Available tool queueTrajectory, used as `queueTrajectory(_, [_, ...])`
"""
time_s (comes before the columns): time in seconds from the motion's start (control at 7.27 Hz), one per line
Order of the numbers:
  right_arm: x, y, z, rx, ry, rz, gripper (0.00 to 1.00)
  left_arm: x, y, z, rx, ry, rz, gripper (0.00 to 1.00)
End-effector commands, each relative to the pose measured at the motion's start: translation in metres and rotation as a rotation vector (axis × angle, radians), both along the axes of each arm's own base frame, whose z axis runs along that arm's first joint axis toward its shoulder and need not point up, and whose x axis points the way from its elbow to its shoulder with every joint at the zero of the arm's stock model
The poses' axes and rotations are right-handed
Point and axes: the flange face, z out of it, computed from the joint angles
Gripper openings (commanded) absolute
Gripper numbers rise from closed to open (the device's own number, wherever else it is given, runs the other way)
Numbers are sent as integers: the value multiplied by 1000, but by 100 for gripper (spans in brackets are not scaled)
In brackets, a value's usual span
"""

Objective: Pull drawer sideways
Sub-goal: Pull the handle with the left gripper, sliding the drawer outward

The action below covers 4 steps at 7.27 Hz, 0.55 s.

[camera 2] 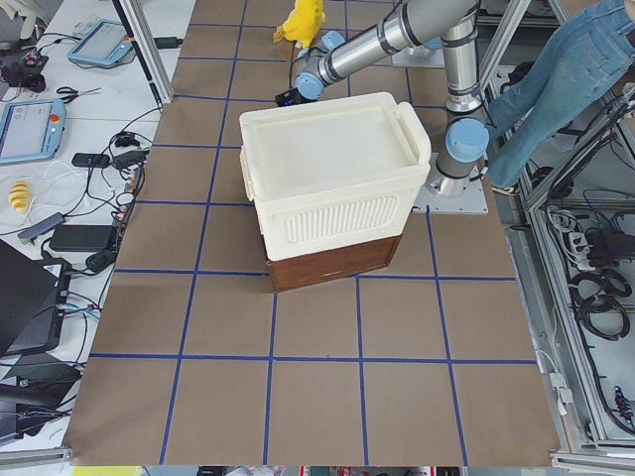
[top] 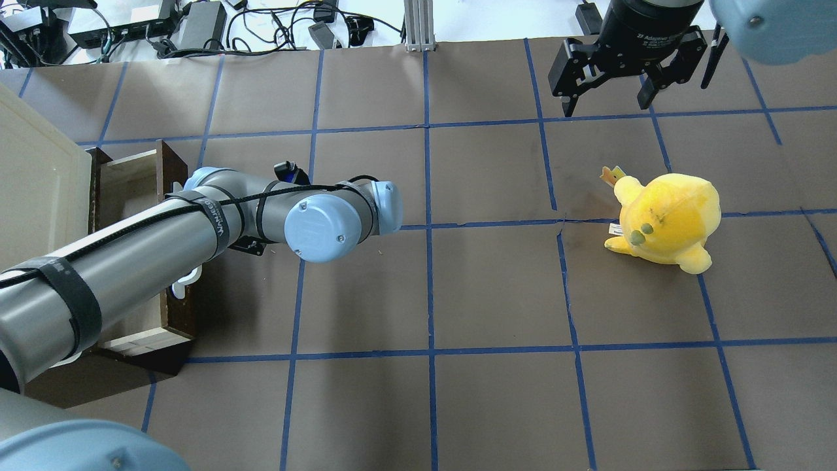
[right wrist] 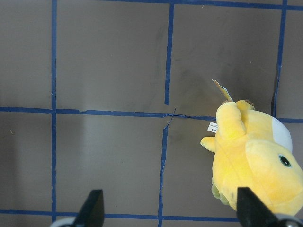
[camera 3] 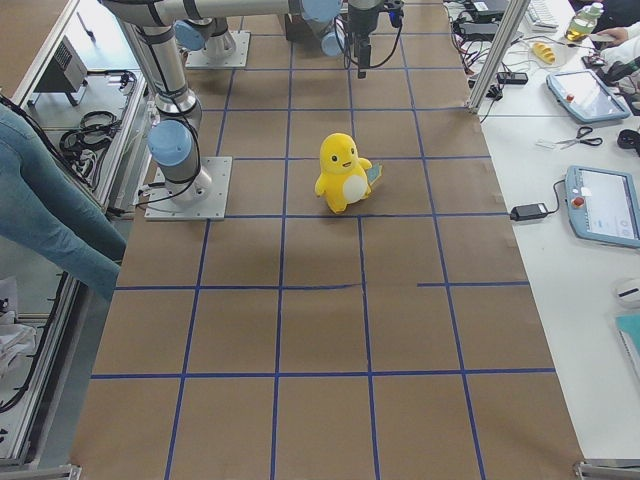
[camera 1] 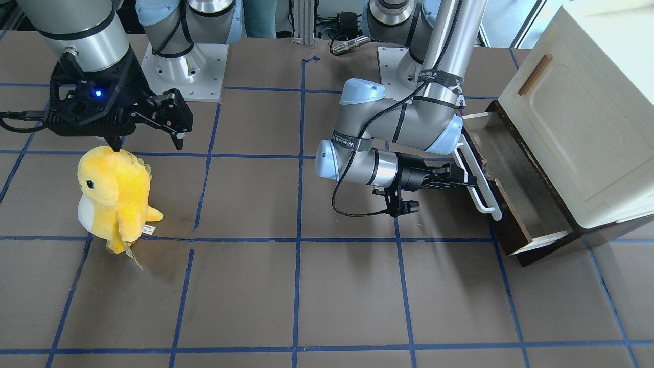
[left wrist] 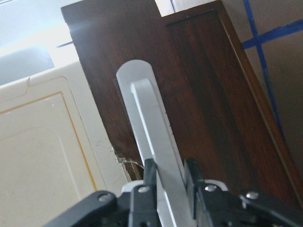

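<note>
We note yellow plush toy with white belly upright on brown table surface gridded with blue tape | cream-white cabinet, small brown wooden handle, well apart from it.

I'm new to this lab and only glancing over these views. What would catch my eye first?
The left gripper is clamped on the white bar handle of the dark brown drawer, which stands partly open under a cream-white cabinet at the table's end on the robot's left. On the other side of the table, a yellow plush toy stands upright, close to the open right gripper but untouched.
</note>
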Motion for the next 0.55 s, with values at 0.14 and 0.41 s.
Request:
queueTrajectory(0.14, [0, 0, 0, 0, 0, 0, 100, 0, 0, 1, -3, 0, -1, 100])
queueTrajectory(0.41, [0, 0, 0, 0, 0, 0, 100, 0, -2, 6, -2, 6, 0, 100])
